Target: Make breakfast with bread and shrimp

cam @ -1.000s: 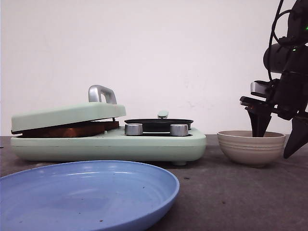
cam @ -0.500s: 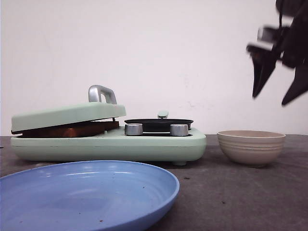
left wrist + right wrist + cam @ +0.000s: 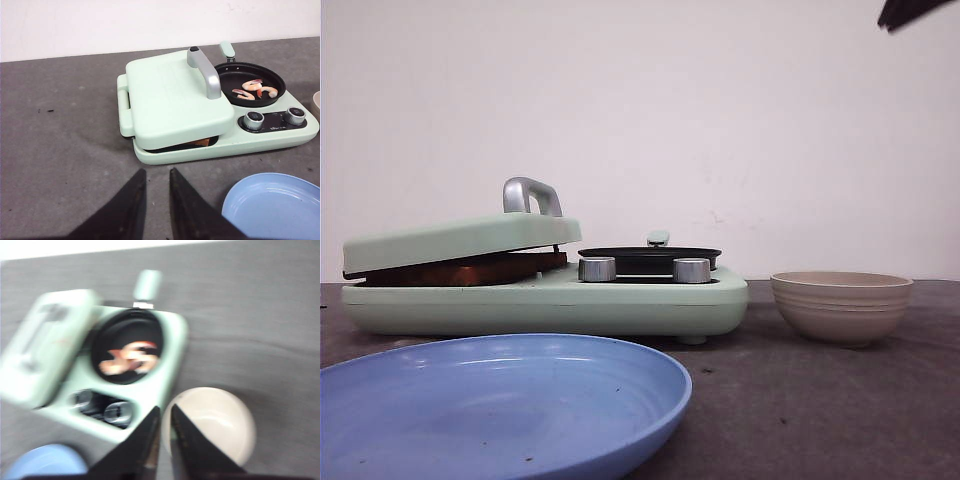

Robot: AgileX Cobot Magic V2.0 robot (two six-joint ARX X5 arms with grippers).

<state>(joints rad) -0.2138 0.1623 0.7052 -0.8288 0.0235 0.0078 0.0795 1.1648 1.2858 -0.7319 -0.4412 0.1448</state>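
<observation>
Both grippers, left (image 3: 156,192) and right (image 3: 161,427), are seen nearly closed and empty, raised above the table. 3 shrimp (image 3: 255,89) lie curled in the black pan (image 3: 227,80); bread (image 3: 460,270) is pressed flat under the lid (image 3: 175,100).

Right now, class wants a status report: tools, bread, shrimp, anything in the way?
Left tool empty, nearly shut, hovering clear. Right tool empty, high above beige bowl. Shrimp in black pan; bread under press lid. Nothing blocking.

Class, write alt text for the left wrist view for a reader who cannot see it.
A mint-green breakfast maker sits on a grey table, its hinged lid lowered over toasted bread. Shrimp lie in its black pan; a blue plate and the left gripper are nearer the camera.
</observation>
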